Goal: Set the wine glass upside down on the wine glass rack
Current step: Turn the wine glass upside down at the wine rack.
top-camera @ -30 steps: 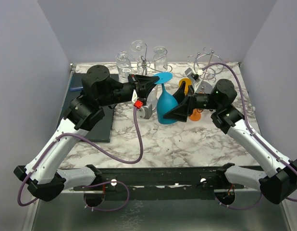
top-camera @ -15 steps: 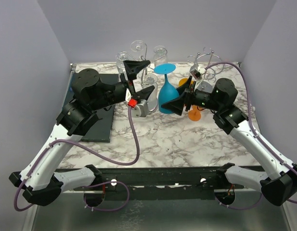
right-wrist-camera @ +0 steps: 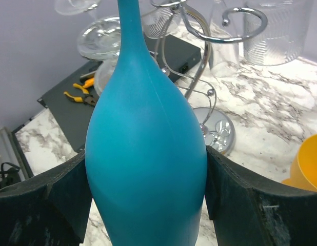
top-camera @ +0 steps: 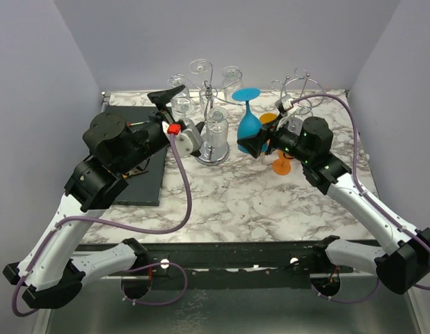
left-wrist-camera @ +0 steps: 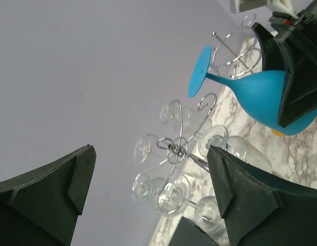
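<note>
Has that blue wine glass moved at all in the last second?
Yes. In the top view the blue wine glass has shifted right and toward the back wall, farther from the silver rack base.

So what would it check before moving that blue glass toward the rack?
1. Grip on blue wine glass: ok, right end effector clamps both sides of the bowl.
2. Glass inverted: ok, foot up, slightly tilted.
3. Left end effector out of the way: ok, open, empty, back from the glass.
4. Free spot on wine glass rack: ok, one bare hook seems to face the glass.
5. Clearance from the hanging clear glasses: cannot tell.
</note>
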You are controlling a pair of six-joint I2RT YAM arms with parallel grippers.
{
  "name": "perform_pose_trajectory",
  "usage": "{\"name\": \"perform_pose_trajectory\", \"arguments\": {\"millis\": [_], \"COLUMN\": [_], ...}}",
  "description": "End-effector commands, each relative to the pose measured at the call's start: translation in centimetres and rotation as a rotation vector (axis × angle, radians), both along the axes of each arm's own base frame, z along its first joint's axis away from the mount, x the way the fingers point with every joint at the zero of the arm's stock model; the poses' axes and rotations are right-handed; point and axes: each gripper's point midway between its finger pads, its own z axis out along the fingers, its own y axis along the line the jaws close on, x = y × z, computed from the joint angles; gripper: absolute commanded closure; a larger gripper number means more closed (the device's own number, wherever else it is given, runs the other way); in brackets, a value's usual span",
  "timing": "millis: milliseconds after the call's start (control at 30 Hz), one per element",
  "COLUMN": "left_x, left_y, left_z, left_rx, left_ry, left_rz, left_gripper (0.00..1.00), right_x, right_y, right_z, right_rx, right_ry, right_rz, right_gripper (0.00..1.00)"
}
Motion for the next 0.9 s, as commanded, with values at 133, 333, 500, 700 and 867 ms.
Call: {"name": "perform_pose_trajectory", "arguments": {"millis": [133,333,500,700,867], "left_x": [0.8,0.5,0.2,0.0,-0.2], "left_y": [2.3,2.1,1.8,1.6,1.5], "left_z": [-2.0,-2.4,-2.5,-2.6,-2.8], "left_rx": [-0.051,-0.053,-0.054,-0.048,-0.047], "left_ry": [0.202,0.222,0.229,0.232,0.239], "left_rz": [0.148,0.132,0.111,0.095,0.086], "left_gripper": [0.01,0.01,0.01,0.01,0.01], "right_x": [3.9,5.5,6.8,8.5,9.5], "right_y": [-2.0,-2.0,-1.5,-1.5,-1.0], "right_z": [-1.8,-2.3,-2.4,-2.9,-2.8], "right_rx": [-0.028,-0.004,0.012,0.025,0.032], "right_ry": [-0.036,-0.042,-0.048,-0.056,-0.066], "right_rz": [-0.12,-0.131,-0.129,-0.133,-0.11], "right_gripper": [0.25,0.25,0.25,0.25,0.25]}}
